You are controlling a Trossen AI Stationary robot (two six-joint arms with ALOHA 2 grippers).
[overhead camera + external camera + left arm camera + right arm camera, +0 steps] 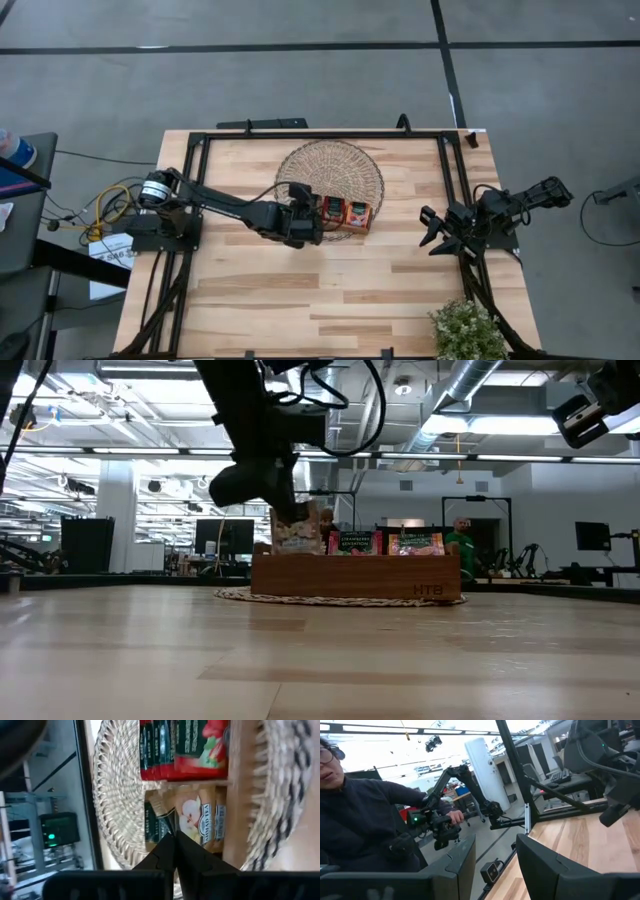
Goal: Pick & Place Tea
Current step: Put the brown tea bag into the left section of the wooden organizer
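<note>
1. High view first: the small flat square tea sachets [345, 212], red ones and cream-and-green ones, stand on edge in the brown wooden three-compartment tray [350, 228], which sits on the round woven wicker mat [330, 172] at about 12 o'clock from table centre.
2. The left gripper [303, 226] is over the tray's 9 o'clock end, jaws pinched fully closed. In the left wrist view the tips [172, 845] meet right at the top edge of a cream sachet [199, 820]; can't tell if it's actually caught.
3. The right gripper [432, 232] waits at 3 o'clock, jaws partly apart, holding nothing.
4. Handling guess: these packets are featherlight, thin, bendy and kinda slick, packed tight together. Best bet is pinching one sachet's exposed top edge and lifting straight up so neighbours don't tag along.
</note>
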